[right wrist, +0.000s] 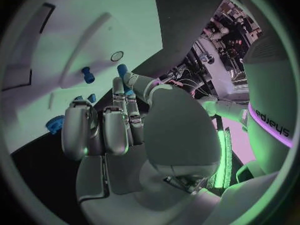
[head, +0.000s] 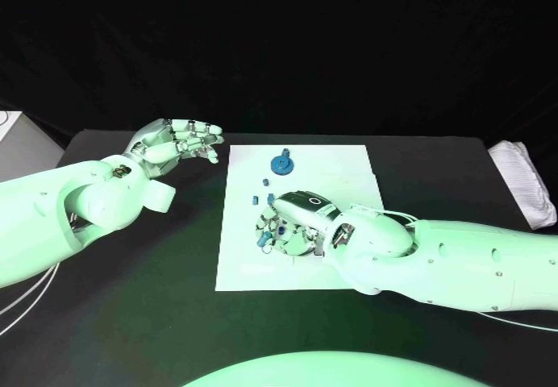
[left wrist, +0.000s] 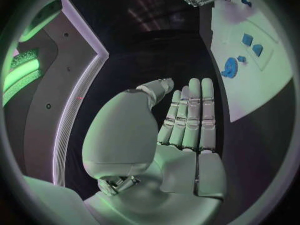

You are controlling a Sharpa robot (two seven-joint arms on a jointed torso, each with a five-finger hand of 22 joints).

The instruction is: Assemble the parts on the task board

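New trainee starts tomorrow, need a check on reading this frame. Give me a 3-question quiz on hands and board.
1. True or false: the left hand rests on the task board.
2. Which hand is over the task board? A) left hand B) right hand C) both
3. Short answer: what does the right hand pinch between thumb and finger in its wrist view?

Key:
1. False. It hangs over the black table beside the board, holding nothing.
2. B
3. A small blue part.
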